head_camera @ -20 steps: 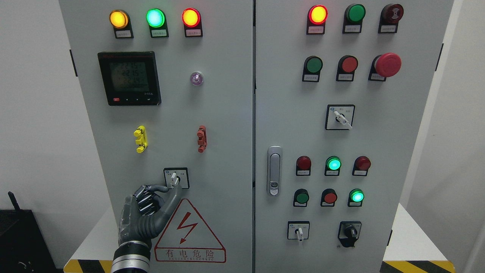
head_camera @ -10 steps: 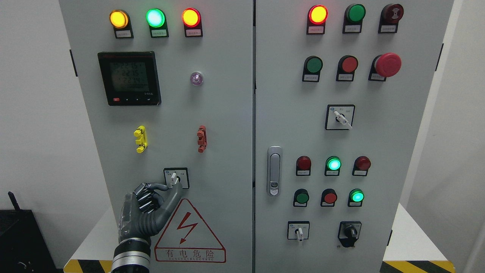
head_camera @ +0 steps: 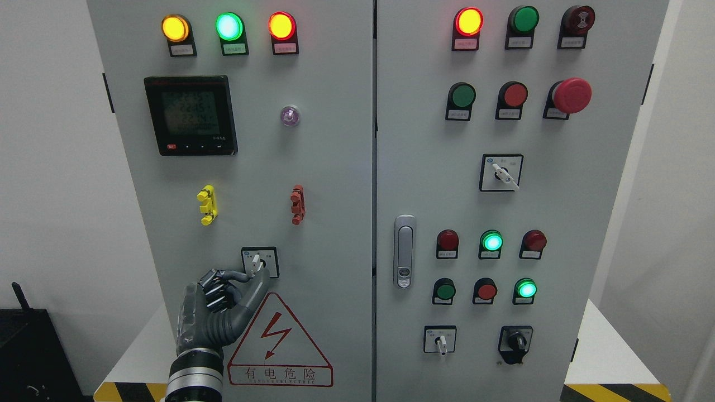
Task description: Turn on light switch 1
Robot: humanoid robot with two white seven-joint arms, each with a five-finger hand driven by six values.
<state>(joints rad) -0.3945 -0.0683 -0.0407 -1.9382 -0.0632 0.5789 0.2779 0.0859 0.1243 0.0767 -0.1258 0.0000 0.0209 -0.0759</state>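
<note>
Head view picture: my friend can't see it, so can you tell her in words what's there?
A grey robot left hand reaches up to a small white rotary switch low on the left door of a grey electrical cabinet, fingertips pinching its lever. Above are lit yellow, green and red lamps and a dark meter screen; below is a red warning triangle.

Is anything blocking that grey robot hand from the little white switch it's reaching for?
Nothing visible is in the way. The left hand is already at the white rotary switch on the left door, its thumb and forefinger tips right at the lever. Whether they actually pinch it is too small to tell.
</note>
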